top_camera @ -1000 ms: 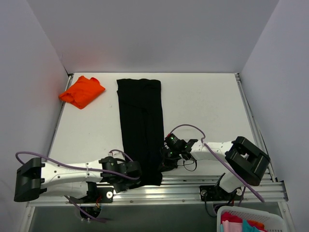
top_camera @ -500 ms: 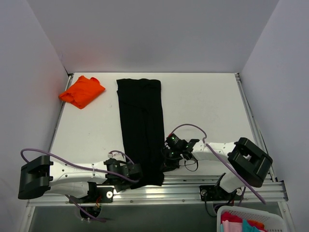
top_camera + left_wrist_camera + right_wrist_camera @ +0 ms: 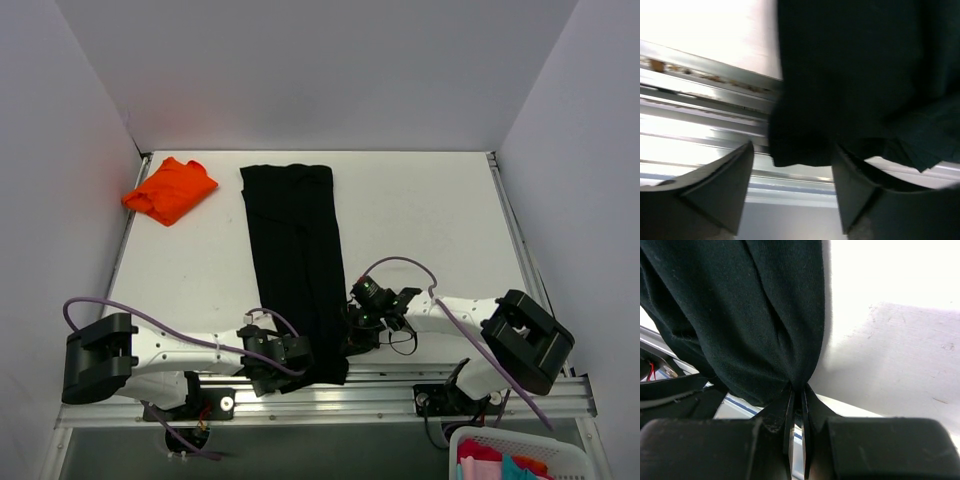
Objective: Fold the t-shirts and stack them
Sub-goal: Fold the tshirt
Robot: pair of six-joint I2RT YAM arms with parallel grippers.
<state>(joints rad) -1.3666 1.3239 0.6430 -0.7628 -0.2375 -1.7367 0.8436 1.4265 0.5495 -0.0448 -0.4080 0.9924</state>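
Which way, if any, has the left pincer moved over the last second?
Yes. The left pincer slid rightward along the table's near rail, ending closer to the right pincer.

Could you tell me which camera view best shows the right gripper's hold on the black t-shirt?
Right wrist: the right gripper pinches a fold of the black t-shirt. Top external shows only its position; left wrist misses it.

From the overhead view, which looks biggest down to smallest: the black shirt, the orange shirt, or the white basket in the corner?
1. black shirt, clearly the largest.
2. white basket, even though the picture edge cuts the basket off.
3. orange shirt.
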